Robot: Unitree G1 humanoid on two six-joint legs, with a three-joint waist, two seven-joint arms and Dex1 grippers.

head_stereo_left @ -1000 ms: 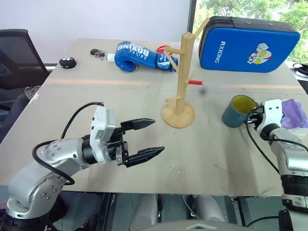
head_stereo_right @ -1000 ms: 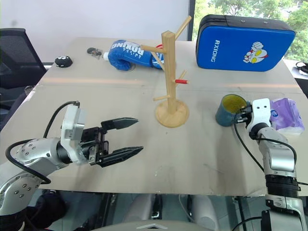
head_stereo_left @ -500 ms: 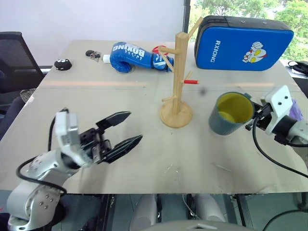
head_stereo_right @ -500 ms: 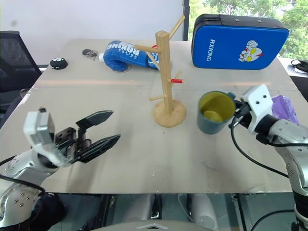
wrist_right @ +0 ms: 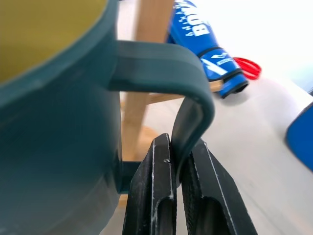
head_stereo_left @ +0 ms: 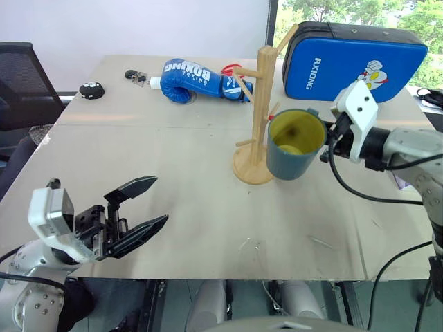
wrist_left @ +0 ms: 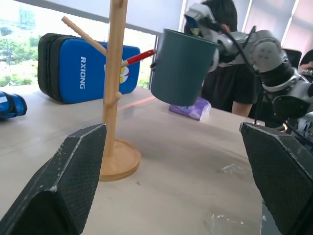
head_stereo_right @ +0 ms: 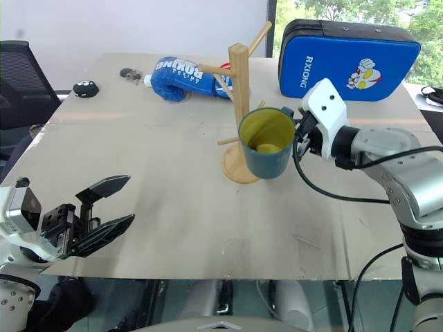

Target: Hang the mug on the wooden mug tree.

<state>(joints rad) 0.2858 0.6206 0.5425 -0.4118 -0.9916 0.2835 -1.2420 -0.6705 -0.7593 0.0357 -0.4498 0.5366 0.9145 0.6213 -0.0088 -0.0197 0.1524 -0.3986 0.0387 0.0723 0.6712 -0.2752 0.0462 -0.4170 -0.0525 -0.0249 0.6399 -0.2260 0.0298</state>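
Mug (head_stereo_left: 295,144) first, operator: you have it off the table (head_stereo_left: 208,200), held in the air just beside the wooden mug tree (head_stereo_left: 257,114), on the tree's right as the head cameras show it; its yellow inside faces up and toward the camera, and its teal wall overlaps the lower post and part of the round base from this angle; whether it touches the post you cannot tell. Your right gripper (wrist_right: 178,176) has its two black fingers pinched on the loop handle, the thin handle wall squeezed between them, as the right wrist view shows plainly. Your left gripper (head_stereo_left: 137,213) hovers well up at the near left edge of the table, well apart from the tree, with its fingers spread wide and nothing between them. At the far side lie a blue boxing glove (head_stereo_left: 190,72) and a blue pad (head_stereo_left: 360,61); a small black object (head_stereo_left: 91,89) sits near the far left corner; a person in black (wrist_left: 222,73) stands beyond the table in the left wrist view.
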